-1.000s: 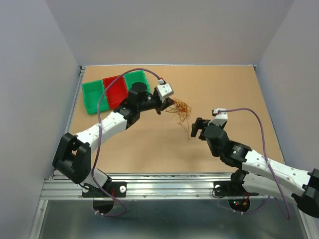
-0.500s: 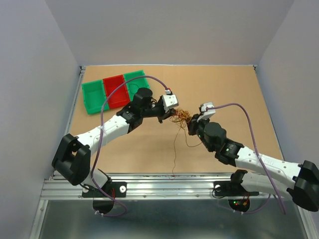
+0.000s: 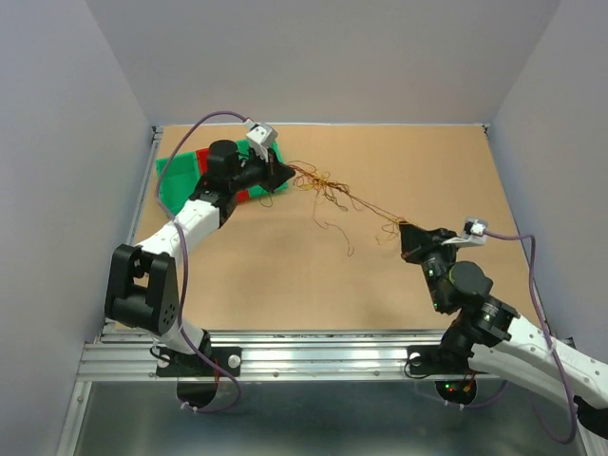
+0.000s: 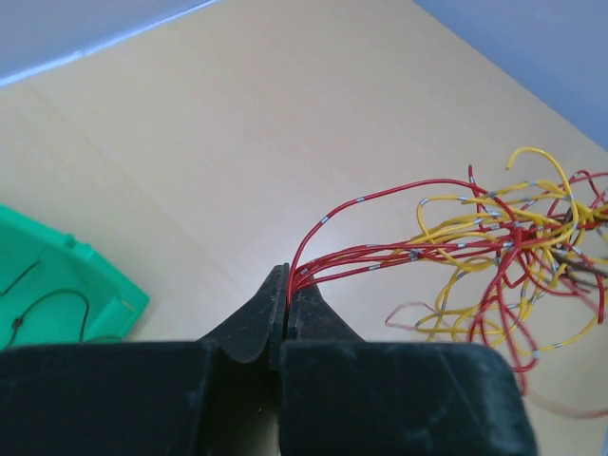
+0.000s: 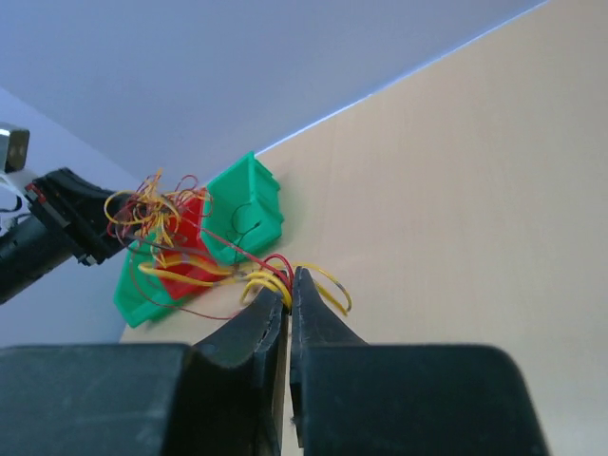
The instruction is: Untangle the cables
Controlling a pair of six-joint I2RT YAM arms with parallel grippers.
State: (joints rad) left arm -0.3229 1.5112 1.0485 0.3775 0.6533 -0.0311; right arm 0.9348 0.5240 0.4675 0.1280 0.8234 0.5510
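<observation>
From above, we see the cables (image 3: 324, 186) strung in mid-air over the tabletop (image 3: 285, 285). They run from the left pincer (image 3: 285, 176), beside the bins (image 3: 169, 185) at the far left, to the right pincer (image 3: 407, 231) toward the near right. A loose knot hangs closer to the left side, and single strands droop from it. We judge these wires very light, soft and springy. They hold their curl and snag on each other, and a hard pull would likely tighten the knot rather than free it.

In the left wrist view, the left pincer is pressed together on a small bundle of red wires. These fan out into a red and yellow tangle beyond it. A green bin (image 4: 57, 294) lies just to the left with a thin dark wire inside. The strands look smooth enough to slip, so we would take one strand close to the knot.

In the right wrist view, the right pincer is clamped on yellow and red loops. The tangle hangs ahead, in front of the red bin (image 5: 195, 242).

We can read no brand, label or writing in any view.
</observation>
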